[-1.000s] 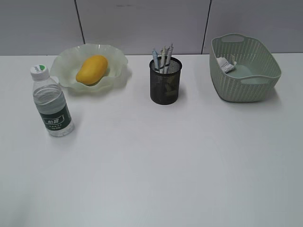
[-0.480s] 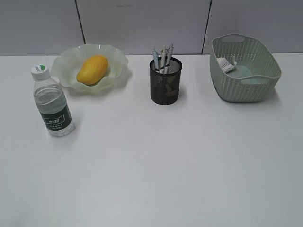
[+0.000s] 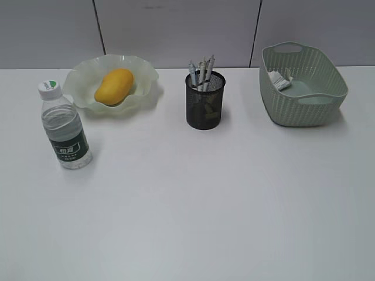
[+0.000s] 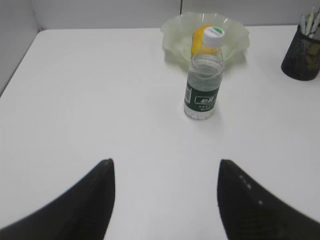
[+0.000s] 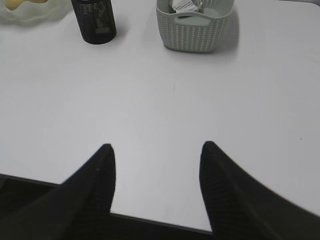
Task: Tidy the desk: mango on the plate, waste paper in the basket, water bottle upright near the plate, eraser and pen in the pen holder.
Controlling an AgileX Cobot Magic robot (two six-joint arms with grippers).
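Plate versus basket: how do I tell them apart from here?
The plate is a shallow translucent dish with a wavy rim, left of the pen holder; the basket is a deep opaque tub with woven-pattern sides, on the right. The plate holds the mango; the basket, waste paper. Both are pale green.

The worktop (image 3: 193, 199) is plain white, smooth and matt, with only a soft shine. The plate (image 3: 79, 88) looks like thin see-through plastic or glass, pale green, glossy, with a wavy edge. The mango (image 3: 113, 86) on it has smooth yellow-orange skin with a dull shine. At about 7 o'clock from the plate, the water bottle (image 3: 64, 127) is clear, shiny plastic with a dark green label and a smooth white cap. The pen holder (image 3: 205, 100) is black metal mesh, full of tiny holes. The basket (image 3: 304, 96) is matt sage-green plastic pressed to look woven. The waste paper (image 3: 280, 79) inside is crumpled and rough. The jaws of both grippers look dark and matt.
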